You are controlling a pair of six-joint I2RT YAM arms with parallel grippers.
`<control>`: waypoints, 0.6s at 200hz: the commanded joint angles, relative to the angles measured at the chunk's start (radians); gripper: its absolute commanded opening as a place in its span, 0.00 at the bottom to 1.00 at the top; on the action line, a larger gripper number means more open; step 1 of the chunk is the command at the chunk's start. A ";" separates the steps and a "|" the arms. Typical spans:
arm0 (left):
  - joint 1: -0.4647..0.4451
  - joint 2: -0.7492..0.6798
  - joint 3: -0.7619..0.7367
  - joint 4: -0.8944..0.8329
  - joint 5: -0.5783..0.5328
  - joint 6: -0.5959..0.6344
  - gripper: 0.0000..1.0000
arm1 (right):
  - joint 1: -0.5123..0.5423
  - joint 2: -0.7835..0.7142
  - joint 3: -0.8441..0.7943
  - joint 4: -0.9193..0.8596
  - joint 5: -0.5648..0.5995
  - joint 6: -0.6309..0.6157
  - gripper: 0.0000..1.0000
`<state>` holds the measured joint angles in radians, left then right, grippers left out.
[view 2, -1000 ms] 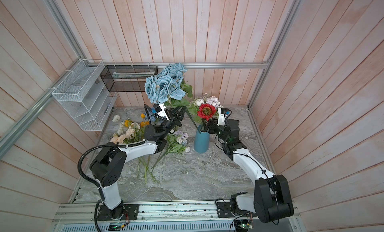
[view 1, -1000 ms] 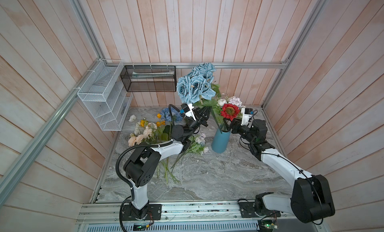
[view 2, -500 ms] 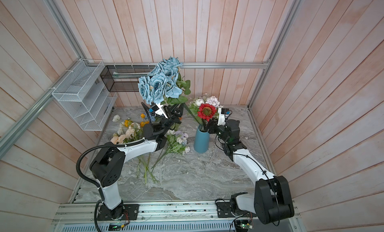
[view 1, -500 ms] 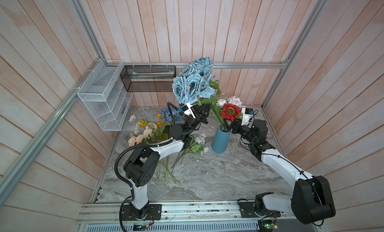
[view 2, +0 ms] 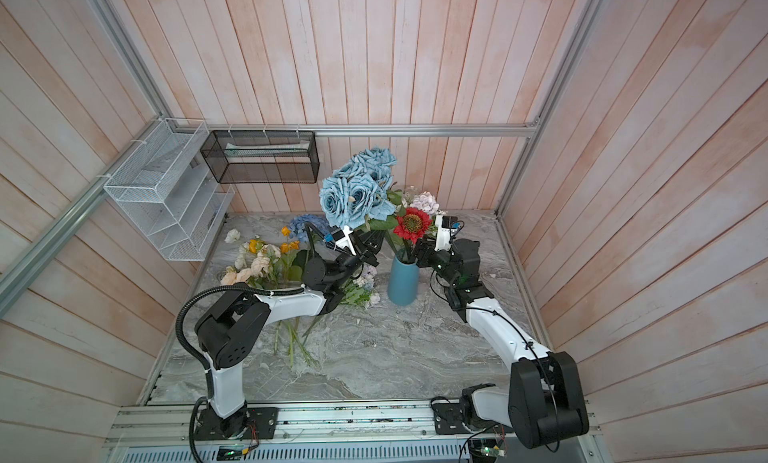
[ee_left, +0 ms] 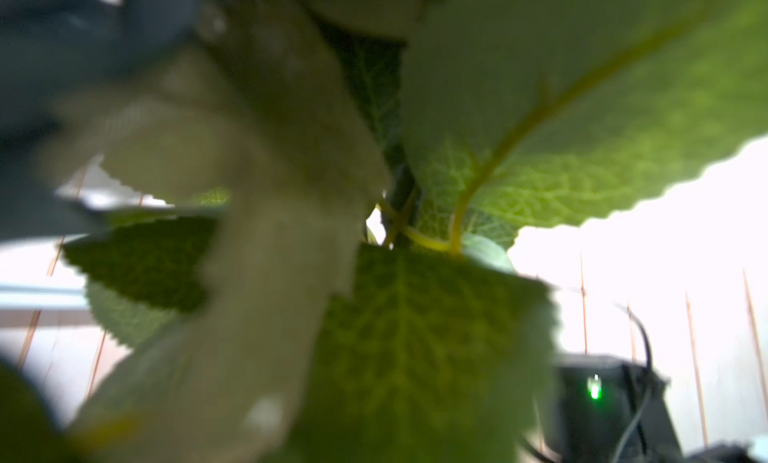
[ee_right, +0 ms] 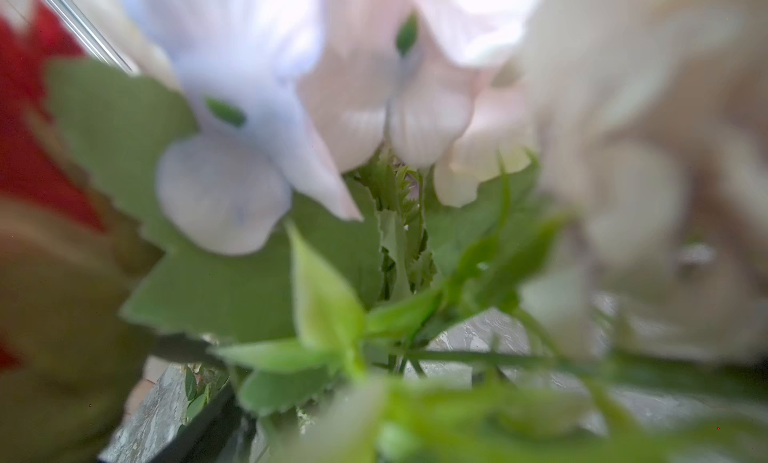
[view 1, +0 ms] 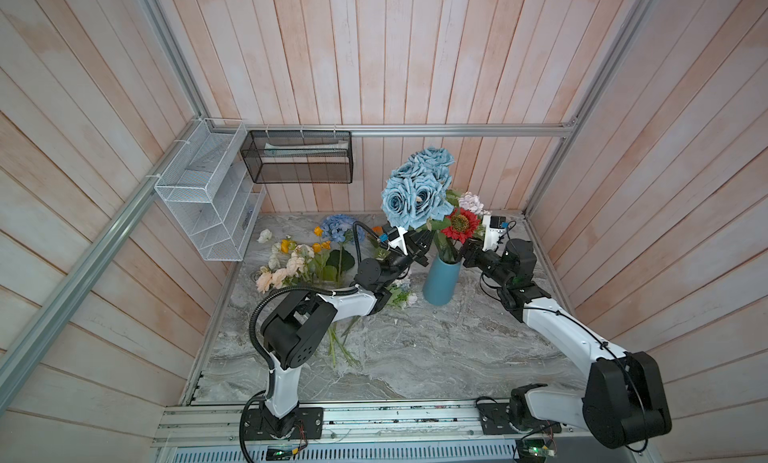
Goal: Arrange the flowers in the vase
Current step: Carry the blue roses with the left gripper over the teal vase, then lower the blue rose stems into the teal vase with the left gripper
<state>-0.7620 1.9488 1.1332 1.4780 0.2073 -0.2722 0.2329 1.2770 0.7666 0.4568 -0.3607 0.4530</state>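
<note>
The left gripper (view 1: 420,249), clenched on the blue rose bunch (view 1: 415,195), should thread the stem into the vase (view 1: 441,282) just ahead; the right gripper (view 1: 467,255), jaws spread, hovers opposite.

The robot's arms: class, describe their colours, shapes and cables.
The left arm and right arm have white tubular links between bulky black joints. A ribbed black hose loops beside the left one; a thin black cable runs along the right. The left pincer and right pincer are black, each topped by a white camera.
</note>
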 commanded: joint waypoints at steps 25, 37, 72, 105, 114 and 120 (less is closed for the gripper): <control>-0.023 -0.004 -0.089 -0.079 -0.013 0.045 0.00 | -0.005 -0.015 -0.011 0.025 -0.017 0.001 0.78; -0.027 0.000 -0.098 -0.103 -0.004 0.055 0.00 | -0.006 -0.015 -0.012 0.024 -0.017 0.003 0.78; -0.032 0.026 -0.085 -0.183 0.018 0.064 0.00 | -0.005 -0.011 -0.010 0.018 -0.020 0.005 0.78; -0.032 0.042 -0.056 -0.226 0.031 0.054 0.01 | -0.006 -0.013 -0.013 0.008 -0.017 0.000 0.78; -0.032 0.045 -0.038 -0.245 0.044 0.051 0.06 | -0.005 -0.014 -0.015 0.006 -0.015 -0.002 0.78; -0.033 0.047 -0.028 -0.259 0.053 0.048 0.11 | -0.006 -0.016 -0.016 0.003 -0.014 -0.004 0.78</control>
<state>-0.7895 1.9751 1.0573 1.2705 0.2123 -0.2279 0.2329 1.2770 0.7658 0.4629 -0.3820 0.4530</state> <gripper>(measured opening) 0.051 0.779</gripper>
